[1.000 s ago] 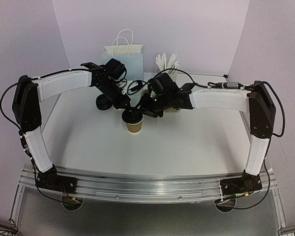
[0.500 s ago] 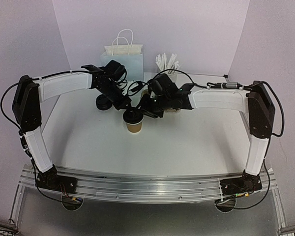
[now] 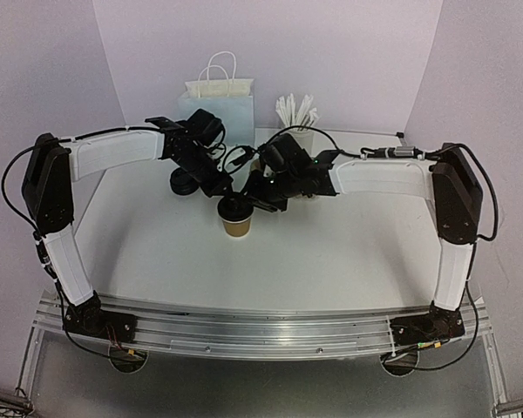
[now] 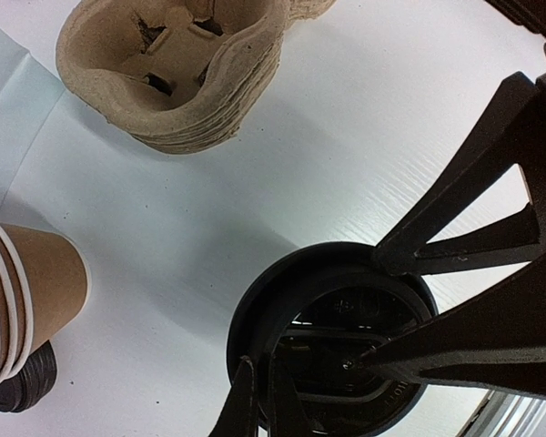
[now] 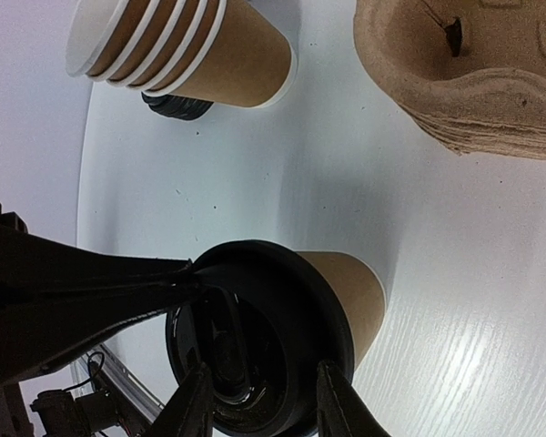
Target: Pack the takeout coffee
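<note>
Both grippers' fingers meet over the black lid (image 3: 235, 206) on the kraft cup (image 3: 236, 226).

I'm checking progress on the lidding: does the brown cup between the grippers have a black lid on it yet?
Yes, in the right wrist view the black lid covers the top of the brown cup.

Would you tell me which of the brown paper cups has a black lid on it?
The single cup between both tools, capped by the black lid; the nested stack of cups lies open-mouthed.
</note>
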